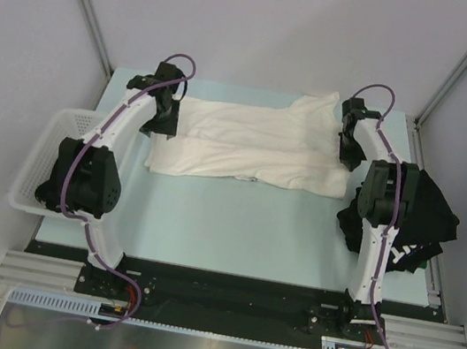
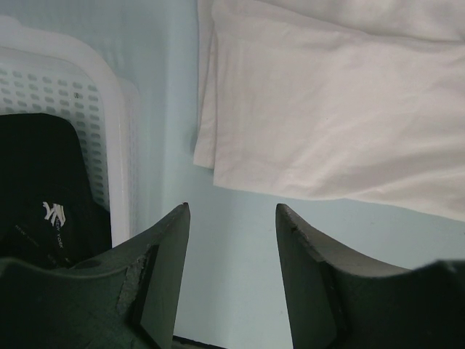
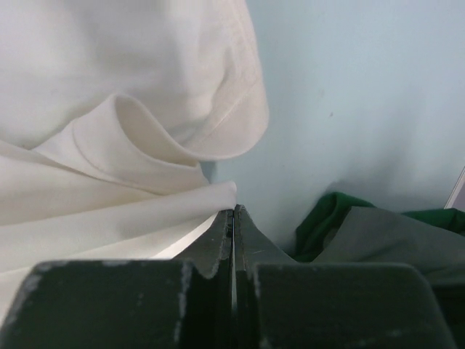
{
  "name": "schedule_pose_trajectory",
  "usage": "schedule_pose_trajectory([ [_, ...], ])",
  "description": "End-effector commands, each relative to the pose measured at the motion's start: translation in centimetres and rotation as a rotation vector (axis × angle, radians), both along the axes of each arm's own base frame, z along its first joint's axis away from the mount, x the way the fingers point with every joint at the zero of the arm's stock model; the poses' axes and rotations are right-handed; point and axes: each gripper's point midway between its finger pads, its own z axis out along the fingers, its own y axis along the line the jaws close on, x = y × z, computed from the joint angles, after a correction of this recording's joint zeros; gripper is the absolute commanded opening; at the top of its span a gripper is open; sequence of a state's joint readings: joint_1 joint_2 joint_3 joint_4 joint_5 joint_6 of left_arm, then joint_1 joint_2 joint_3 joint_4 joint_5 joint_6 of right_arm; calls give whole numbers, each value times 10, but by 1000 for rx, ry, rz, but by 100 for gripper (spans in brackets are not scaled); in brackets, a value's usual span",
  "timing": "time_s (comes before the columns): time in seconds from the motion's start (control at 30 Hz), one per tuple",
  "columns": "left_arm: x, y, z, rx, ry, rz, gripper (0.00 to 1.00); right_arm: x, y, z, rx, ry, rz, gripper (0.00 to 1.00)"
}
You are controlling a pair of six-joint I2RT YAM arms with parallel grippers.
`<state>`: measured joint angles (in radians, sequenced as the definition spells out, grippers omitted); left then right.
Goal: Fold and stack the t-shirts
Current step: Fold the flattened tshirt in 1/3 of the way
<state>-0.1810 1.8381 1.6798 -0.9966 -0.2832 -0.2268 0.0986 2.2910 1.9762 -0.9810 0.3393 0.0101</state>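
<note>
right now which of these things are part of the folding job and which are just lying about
Part of the job:
- cream-white t-shirt, laid out mid-table between the two arms
- black t-shirts, heaped at the right edge

Just lying about:
- white mesh basket, at the left edge
- table, only the work surface

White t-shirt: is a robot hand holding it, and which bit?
The left gripper is open, holding nothing. The right gripper is shut at a folded edge of the cream-white t-shirt, holding it between its fingertips.
</note>
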Motion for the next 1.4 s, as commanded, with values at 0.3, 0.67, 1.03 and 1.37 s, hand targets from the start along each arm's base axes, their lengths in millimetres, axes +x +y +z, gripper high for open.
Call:
schedule_pose_trajectory([
  [0.3, 10, -8, 24, -31, -82, -35, 57, 27, -12, 35, -97, -119, -16, 18],
  [0.67, 26, -23, 59, -119, -192, -47, 59, 79, 21, 116, 47, -405, 56, 37],
  [1.03, 8, -81, 75, -458, -296, -111, 62, 165, 42, 105, 163, -621, 137, 43],
  [1.37, -15, -73, 70, -369, -336, -152, 64, 218, 28, 93, 267, -791, 137, 50],
])
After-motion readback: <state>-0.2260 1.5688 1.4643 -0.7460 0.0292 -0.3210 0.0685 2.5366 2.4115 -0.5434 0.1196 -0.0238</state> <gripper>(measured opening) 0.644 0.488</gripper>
